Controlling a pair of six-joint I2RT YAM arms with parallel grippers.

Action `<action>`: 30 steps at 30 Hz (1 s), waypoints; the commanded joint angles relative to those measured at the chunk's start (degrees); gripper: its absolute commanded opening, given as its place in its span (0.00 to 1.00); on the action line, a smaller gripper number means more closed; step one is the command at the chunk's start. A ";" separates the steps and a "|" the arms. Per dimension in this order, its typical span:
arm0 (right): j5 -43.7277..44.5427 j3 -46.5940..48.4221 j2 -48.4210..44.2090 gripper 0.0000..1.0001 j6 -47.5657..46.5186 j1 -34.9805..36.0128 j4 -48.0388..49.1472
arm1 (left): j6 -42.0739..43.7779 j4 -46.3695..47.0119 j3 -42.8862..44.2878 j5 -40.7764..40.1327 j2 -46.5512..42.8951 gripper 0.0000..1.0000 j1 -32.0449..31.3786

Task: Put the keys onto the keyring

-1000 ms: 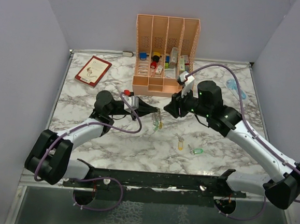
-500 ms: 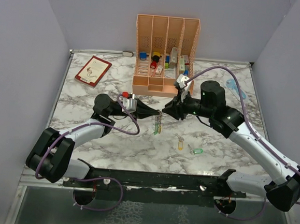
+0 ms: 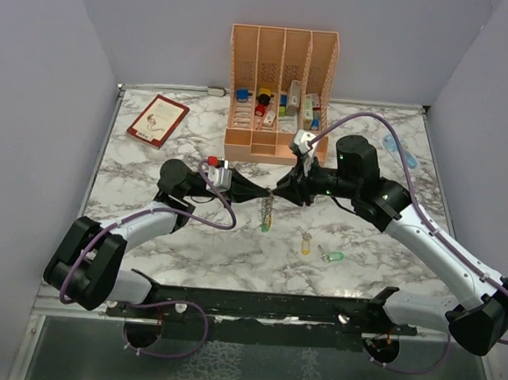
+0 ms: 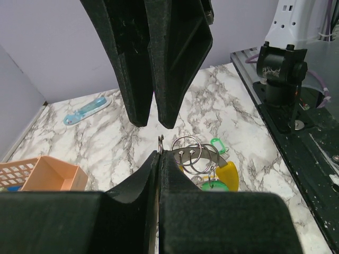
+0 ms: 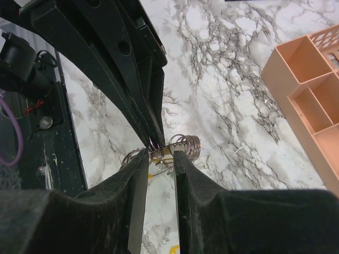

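My left gripper (image 3: 259, 193) is shut on the edge of the thin silver keyring (image 4: 160, 142) and holds it above the table. Several small rings (image 4: 194, 154) hang on it, with a yellow key (image 4: 229, 176) and a green key (image 4: 212, 186) below; they dangle in the top view (image 3: 266, 216). My right gripper (image 3: 279, 192) meets it tip to tip. Its jaws are slightly apart and straddle the ring bunch (image 5: 186, 145) without clamping it. A loose yellow key (image 3: 305, 243) and a loose green key (image 3: 333, 256) lie on the marble in front of the right arm.
An orange desk organizer (image 3: 281, 86) with small blocks stands at the back centre. A red book (image 3: 157, 120) lies at the back left and a light-blue item (image 3: 398, 150) at the back right. The black arm-base rail (image 3: 262, 305) runs along the near edge.
My right gripper has moved left until its tips meet the left gripper's. The right gripper has turned a little, and the hanging keys have shifted slightly.
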 commanded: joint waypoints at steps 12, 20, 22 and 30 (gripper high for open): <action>-2.39 1.39 1.42 0.32 -1.87 -0.17 -0.51 | -0.58 1.58 0.76 2.42 -0.38 0.00 -0.33; -2.39 1.85 2.54 0.31 -2.06 -0.19 -0.46 | -1.24 1.67 0.74 2.81 -0.67 0.00 -0.33; -2.36 1.78 2.72 0.31 -2.18 -0.20 -0.33 | -1.30 1.67 0.78 2.82 -0.73 0.00 -0.33; -1.91 2.03 3.03 0.13 -2.14 -0.18 -0.68 | -1.49 1.76 0.70 2.99 -0.87 0.00 -0.33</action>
